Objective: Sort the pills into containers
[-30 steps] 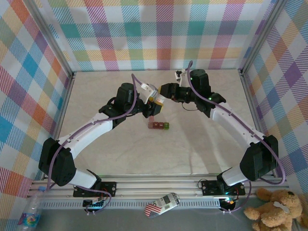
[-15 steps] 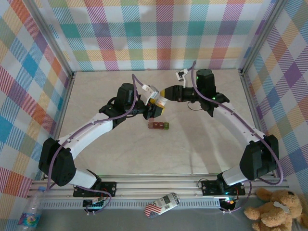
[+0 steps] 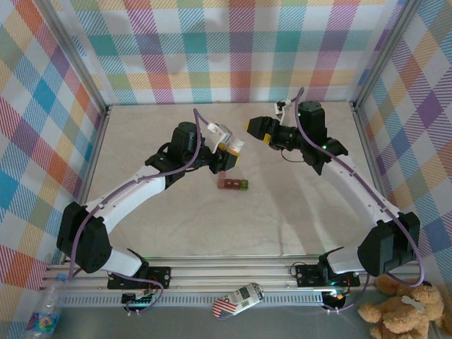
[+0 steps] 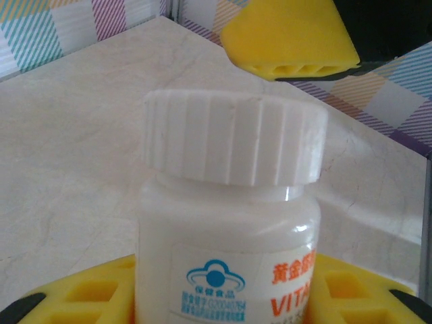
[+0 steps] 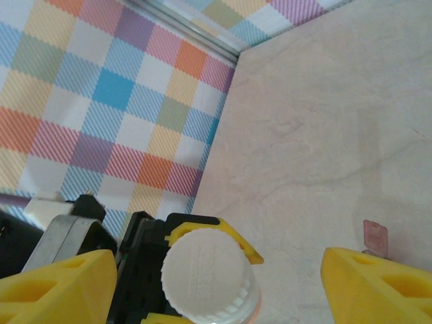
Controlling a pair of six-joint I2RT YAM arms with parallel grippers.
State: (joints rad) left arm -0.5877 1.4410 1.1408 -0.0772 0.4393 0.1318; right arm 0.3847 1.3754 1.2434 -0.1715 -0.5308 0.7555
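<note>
1 white bottle (image 4: pixel 229 223) clamped in left claw (image 3: pixel 226 151), right claw (image 3: pixel 256 128) apart, near it

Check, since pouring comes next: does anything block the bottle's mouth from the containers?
Yes: the cap is on the bottle in the left fingers. Nothing else visible lies between it and the containers.

Pretty clearly a robot lab test cell, not anyone's home: my two arms are bolted to an aluminium rail (image 3: pixel 233 272) well back behind the left gripper (image 3: pixel 227 152) and right gripper (image 3: pixel 253 128), over a marble-look tabletop (image 3: pixel 282 212) boxed in by metal frame posts (image 3: pixel 70 53). Plaid cloth backdrops (image 3: pixel 233 42) hang out past the fingertips and off to both sides. A teddy bear (image 3: pixel 406 307) and a water bottle (image 3: pixel 44 314) sit back behind the rail.
</note>
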